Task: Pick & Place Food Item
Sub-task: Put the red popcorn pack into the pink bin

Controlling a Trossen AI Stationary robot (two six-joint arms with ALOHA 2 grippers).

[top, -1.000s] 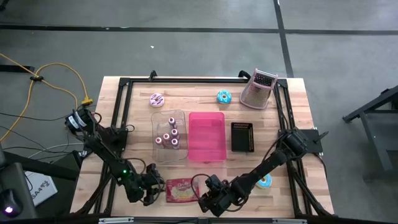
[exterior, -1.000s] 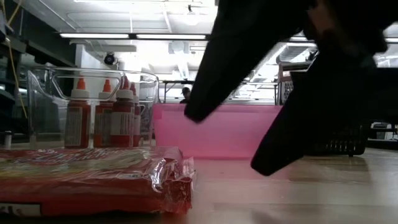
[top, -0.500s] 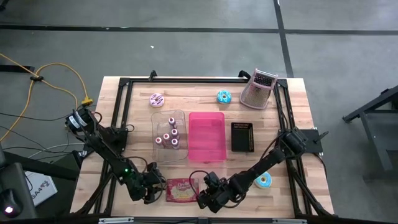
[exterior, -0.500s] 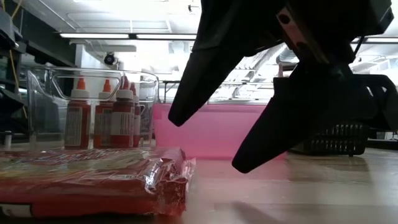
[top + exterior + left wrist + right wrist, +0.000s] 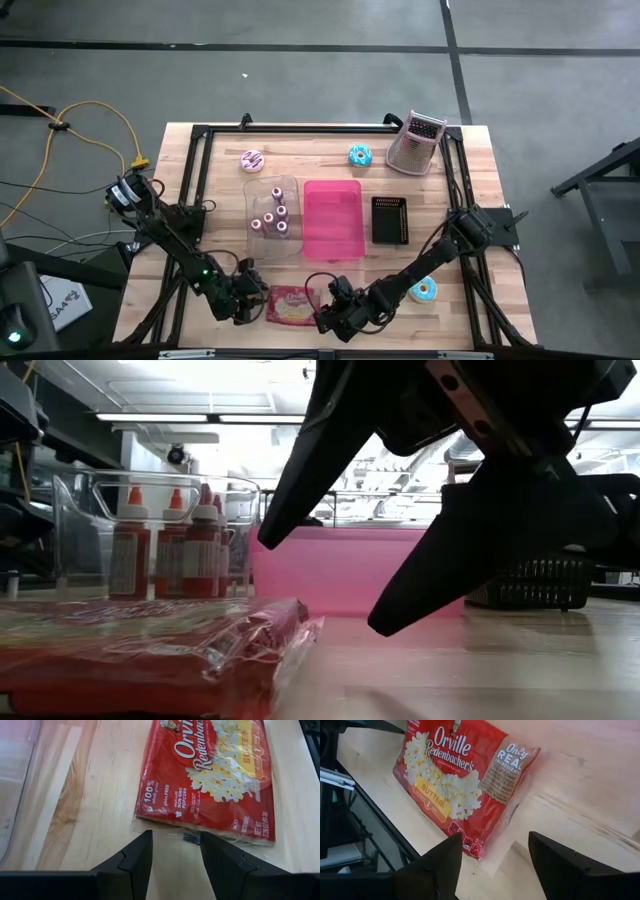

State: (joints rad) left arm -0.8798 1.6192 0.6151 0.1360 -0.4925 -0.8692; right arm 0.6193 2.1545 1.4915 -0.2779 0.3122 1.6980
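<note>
Popcorn bag is sitting flat on the wooden table, down at about 6 o'clock from the table's centre, close to the near edge. It's a red Orville Redenbacher's butter pack in clear wrap, and I've got both arms parked on either side of it.

From overhead, my left gripper is at the bag's 9 o'clock, just beside its end. Wrist cam on that side shows the two dark fingers spread apart, with the crimped edge of the wrapper right in front of the gap. Nothing is clamped.

My right gripper is at the bag's 3 o'clock, fingers wide apart too, the bag's corner lying just ahead of them in its own wrist cam. In the table-level cam those fingers hang above the wood just beside the bag's end, not touching it as far as I can see.

Further back, around 12 o'clock from the bag, sits the pink bin, with the clear bin holding the small red bottles at its 9 o'clock and a black basket at its 3 o'clock. A blue donut lies just past my right arm.
</note>
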